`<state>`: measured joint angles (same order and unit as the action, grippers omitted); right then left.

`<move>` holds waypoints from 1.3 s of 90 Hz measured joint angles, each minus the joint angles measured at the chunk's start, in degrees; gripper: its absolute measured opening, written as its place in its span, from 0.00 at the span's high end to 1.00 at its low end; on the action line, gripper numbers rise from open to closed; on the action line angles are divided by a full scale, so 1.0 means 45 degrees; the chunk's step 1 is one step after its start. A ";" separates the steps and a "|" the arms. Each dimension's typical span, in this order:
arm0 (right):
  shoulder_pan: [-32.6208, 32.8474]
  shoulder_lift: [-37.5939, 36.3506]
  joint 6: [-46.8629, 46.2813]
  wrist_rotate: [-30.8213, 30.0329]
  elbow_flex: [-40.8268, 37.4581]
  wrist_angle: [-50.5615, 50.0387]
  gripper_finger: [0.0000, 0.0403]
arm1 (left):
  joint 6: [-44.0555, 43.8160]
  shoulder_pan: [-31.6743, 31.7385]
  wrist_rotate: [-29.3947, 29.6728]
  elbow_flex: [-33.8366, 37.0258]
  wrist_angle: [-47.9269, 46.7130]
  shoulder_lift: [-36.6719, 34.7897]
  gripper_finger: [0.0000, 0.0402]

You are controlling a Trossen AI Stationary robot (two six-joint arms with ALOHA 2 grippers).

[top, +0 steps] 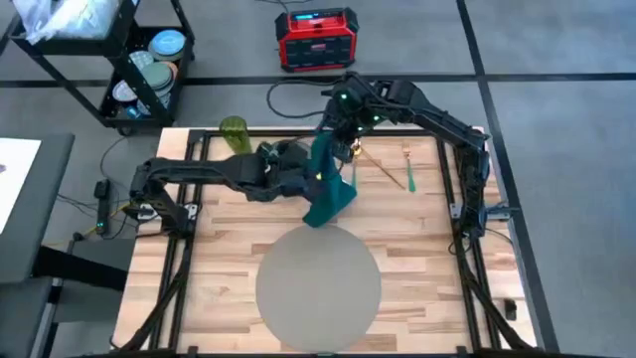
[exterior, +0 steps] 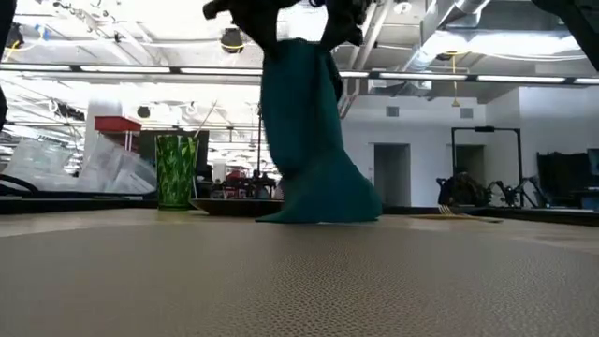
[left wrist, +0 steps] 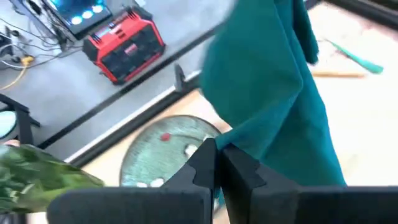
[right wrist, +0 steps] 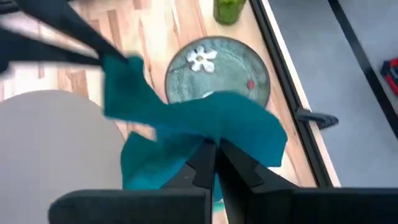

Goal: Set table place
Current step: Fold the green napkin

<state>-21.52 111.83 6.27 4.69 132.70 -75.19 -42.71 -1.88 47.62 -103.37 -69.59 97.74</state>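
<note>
A teal cloth napkin (top: 328,184) hangs between my two grippers over the far middle of the table (top: 417,229); its lower end (exterior: 318,208) rests on the wood. My left gripper (top: 306,182) and my right gripper (top: 336,134) are both shut on it. The round grey-beige place (top: 318,286) lies at the near middle, just nearer than the cloth. A green patterned plate (right wrist: 217,65) lies on the table beyond the cloth, partly hidden by it and by my left arm. My left gripper pinches an edge of the napkin (left wrist: 231,147) between its two shut fingers, coming level from the table's left. In the right wrist view that pinched part (right wrist: 118,65) stands out as a drawn-up corner. One layer or several, I cannot tell. My right gripper pinches the napkin's upper part (right wrist: 214,134) between its two shut fingers, coming from the far right and slanting down. The cloth bunches around the fingertips and hangs below them in slack folds, its lower end on the table.
A green glass (top: 236,133) stands at the far left by the plate. A green-handled fork (top: 407,167) and a thin wooden stick (top: 383,169) lie at the far right. A red case (top: 315,38) and a black shelf cart (top: 139,70) stand on the floor beyond.
</note>
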 joint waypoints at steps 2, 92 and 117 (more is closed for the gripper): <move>0.0017 0.0000 -0.0038 0.0000 0.0000 -0.0104 1.00 | 0.0061 -0.0011 -0.0003 -0.0117 -0.0162 0.0003 1.00; 0.4013 -0.1676 -0.4767 -0.1083 -0.0005 -0.1691 1.00 | 0.2824 -0.1441 -0.3274 -0.0476 -0.3000 -0.1260 0.97; 0.3273 -0.0074 -0.3598 -0.0613 0.0000 0.1190 1.00 | 0.2061 -0.1567 -0.3909 -0.0470 -0.4485 -0.1303 0.79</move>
<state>-6.79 111.50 -9.92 1.93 132.70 -69.84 -33.44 -8.93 30.03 -105.49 -89.77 91.88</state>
